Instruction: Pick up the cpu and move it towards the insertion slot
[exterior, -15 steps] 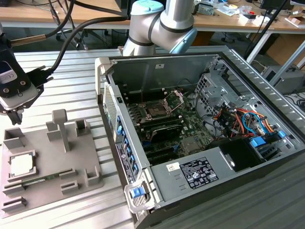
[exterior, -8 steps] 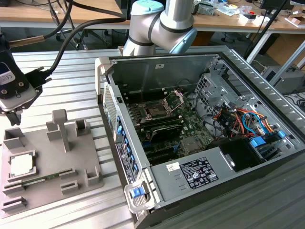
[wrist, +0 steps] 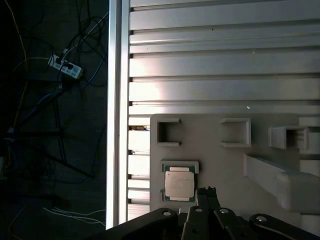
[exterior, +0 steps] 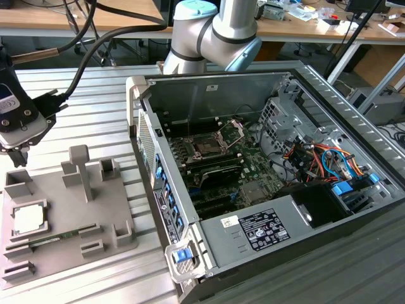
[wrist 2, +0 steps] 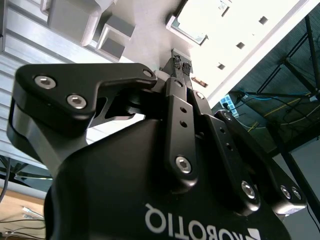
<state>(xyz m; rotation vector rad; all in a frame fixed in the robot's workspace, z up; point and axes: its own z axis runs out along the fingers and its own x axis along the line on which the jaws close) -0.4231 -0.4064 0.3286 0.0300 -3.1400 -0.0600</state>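
The cpu [exterior: 28,218] lies flat in a square recess of the grey plastic tray [exterior: 69,234] at the exterior view's left, silvery top face up. In the first wrist view the cpu [wrist: 179,184] sits just beside my gripper [wrist: 207,191], whose fingertips are together with nothing between them. My gripper [exterior: 18,158] hangs above the tray's far edge, a short way above and behind the cpu. In the second wrist view the gripper [wrist 2: 181,65] is shut and empty. The insertion slot [exterior: 209,147] lies on the motherboard inside the open computer case, its metal frame raised.
The open computer case [exterior: 266,183] fills the exterior view's right, with cables and drive bays inside. Grey posts [exterior: 80,171] and brackets rise from the tray. A long green memory stick [exterior: 54,239] lies in the tray. The ribbed aluminium table [wrist: 225,75] carries everything.
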